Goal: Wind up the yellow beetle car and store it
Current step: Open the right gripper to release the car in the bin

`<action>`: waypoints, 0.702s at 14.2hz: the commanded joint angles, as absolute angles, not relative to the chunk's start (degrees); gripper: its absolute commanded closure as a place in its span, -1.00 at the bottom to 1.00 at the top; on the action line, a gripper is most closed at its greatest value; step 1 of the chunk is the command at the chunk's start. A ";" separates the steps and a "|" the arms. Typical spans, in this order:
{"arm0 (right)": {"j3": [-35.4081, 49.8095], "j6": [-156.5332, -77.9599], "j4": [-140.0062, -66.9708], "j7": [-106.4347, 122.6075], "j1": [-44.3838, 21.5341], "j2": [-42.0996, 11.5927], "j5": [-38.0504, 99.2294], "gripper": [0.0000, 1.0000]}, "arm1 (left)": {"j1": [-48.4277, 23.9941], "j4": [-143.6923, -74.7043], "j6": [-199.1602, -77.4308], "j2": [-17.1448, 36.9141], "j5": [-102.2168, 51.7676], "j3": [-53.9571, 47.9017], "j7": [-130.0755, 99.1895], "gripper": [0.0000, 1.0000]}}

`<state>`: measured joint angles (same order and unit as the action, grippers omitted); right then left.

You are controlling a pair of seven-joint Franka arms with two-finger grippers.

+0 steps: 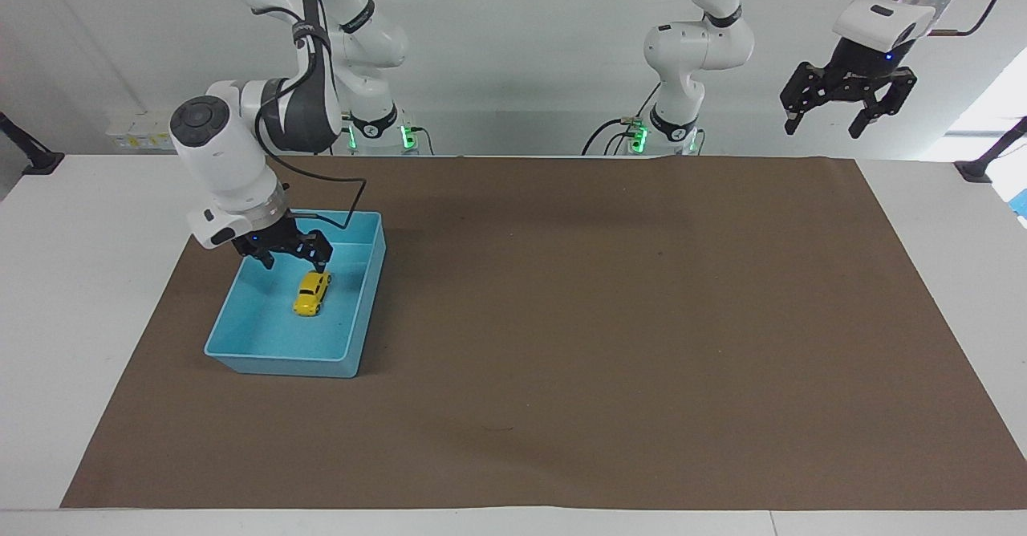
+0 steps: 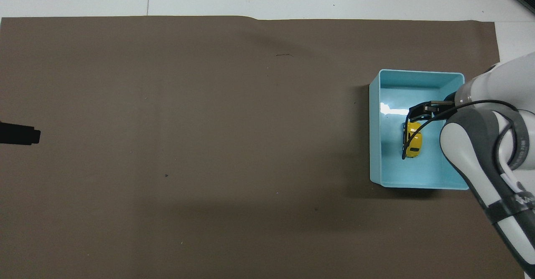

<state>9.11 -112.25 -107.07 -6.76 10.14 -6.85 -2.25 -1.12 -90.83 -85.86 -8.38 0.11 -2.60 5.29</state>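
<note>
The yellow beetle car point(image 1: 311, 293) point(image 2: 413, 145) lies on the floor of the blue bin point(image 1: 277, 363) point(image 2: 375, 145), toward the right arm's end of the table. My right gripper point(image 1: 295, 261) point(image 2: 418, 112) hangs open just above the bin, over the car's end away from the robots, and touches nothing. A black cable from the arm droops across the car in the overhead view. My left gripper point(image 1: 824, 125) waits open, high over the left arm's end of the table; only its dark tip point(image 2: 25, 135) shows in the overhead view.
A brown paper mat point(image 1: 610, 319) covers most of the white table point(image 1: 96, 295). Black clamp posts point(image 1: 32, 159) point(image 1: 983, 163) stand at the table's robot-side corners. A small dark mark point(image 2: 284, 55) sits on the mat.
</note>
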 commanded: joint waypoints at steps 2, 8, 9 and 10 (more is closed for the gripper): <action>10.02 -105.92 -103.28 -8.53 9.94 -4.05 -2.37 -1.00 | -0.97 -90.44 -84.90 -8.79 -0.79 -2.37 5.54 -1.00; 9.93 -103.80 -102.92 -11.00 5.71 -0.35 -2.29 -1.00 | -0.97 -90.44 -84.90 -8.79 -0.70 -2.37 5.54 -1.00; 9.76 -103.36 -102.83 -8.81 6.15 -0.26 -2.20 -1.00 | -0.97 -90.44 -84.90 -8.79 -0.79 -2.37 5.54 -1.00; 9.49 -103.19 -102.57 -6.44 6.33 -0.26 -2.02 -1.00 | -0.97 -90.44 -84.90 -8.79 -0.79 -2.37 5.54 -1.00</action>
